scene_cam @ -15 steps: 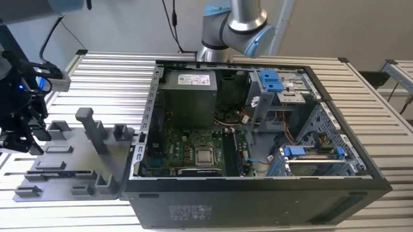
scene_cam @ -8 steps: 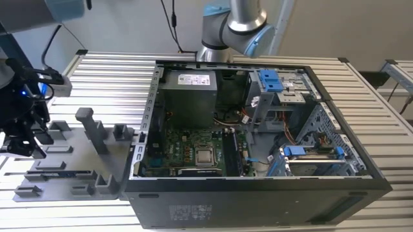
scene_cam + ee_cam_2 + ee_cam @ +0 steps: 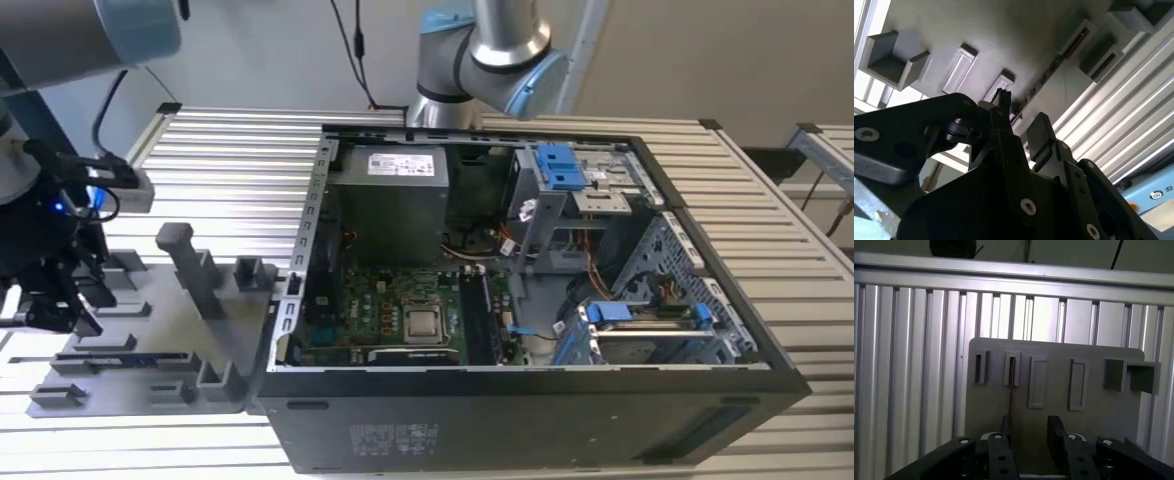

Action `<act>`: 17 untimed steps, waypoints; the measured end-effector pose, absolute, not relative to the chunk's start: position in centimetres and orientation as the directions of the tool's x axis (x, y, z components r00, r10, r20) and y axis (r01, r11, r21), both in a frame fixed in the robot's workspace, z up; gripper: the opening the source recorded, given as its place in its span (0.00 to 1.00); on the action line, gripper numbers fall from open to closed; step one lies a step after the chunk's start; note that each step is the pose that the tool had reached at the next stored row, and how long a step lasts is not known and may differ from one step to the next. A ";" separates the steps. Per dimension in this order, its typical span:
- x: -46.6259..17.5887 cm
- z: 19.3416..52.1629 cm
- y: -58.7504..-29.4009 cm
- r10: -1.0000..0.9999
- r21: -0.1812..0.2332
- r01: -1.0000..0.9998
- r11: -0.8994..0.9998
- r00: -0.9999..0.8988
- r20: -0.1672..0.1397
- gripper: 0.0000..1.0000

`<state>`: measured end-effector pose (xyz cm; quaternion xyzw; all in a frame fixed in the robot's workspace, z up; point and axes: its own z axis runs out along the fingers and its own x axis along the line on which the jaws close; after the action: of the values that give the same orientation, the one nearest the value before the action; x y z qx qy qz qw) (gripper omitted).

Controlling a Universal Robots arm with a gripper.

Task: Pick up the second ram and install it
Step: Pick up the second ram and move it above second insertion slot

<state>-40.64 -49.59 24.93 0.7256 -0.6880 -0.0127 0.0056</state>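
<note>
The gripper (image 3: 1030, 422) hung low over the grey fixture plate (image 3: 1094, 410) w/ its two fingers (image 3: 1054, 432) apart and nothing clamped btwn them. That gap looked meant to straddle a thin part, not to carry one. Just beyond the fingertips, in both wrist views, the second ram (image 3: 1011, 377) stood on its long edge. It was a thin dark strip held upright in narrow raised slots (image 3: 980, 366) on the plate. Prob. it was parked that way so both flat faces stayed free for a pinch from above. Its near end ran in close beside one finger rather than down the middle of the gap. Whether they touched, I couldn't tell. The other slots and blocks on the plate looked like holders for other parts. The plate lay flat on the ribbed metal table (image 3: 904, 365). In the exterior view it sat just beside the open PC case (image 3: 534, 400), on that view's left. The case lay on its side w/ the panel off, so the mobo (image 3: 387, 310) and silver CPU (image 3: 424, 322) faced up, reachable from above. Whether any ram was already seated there, I couldn't tell. Furthest back, another arm (image 3: 487, 60) stood behind the case, well apart from the work.
</note>
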 end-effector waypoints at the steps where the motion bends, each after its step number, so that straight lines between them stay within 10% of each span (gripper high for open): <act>1: -40.6 24.8 -49.6 -0.999 0.026 -0.998 -0.054 0.053 -0.011 0.42; 17: -40.5 22.4 -50.4 -0.998 0.026 -0.998 -0.064 0.064 -0.011 0.42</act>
<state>-40.52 -50.37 22.35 0.7292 -0.6841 -0.0127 0.0058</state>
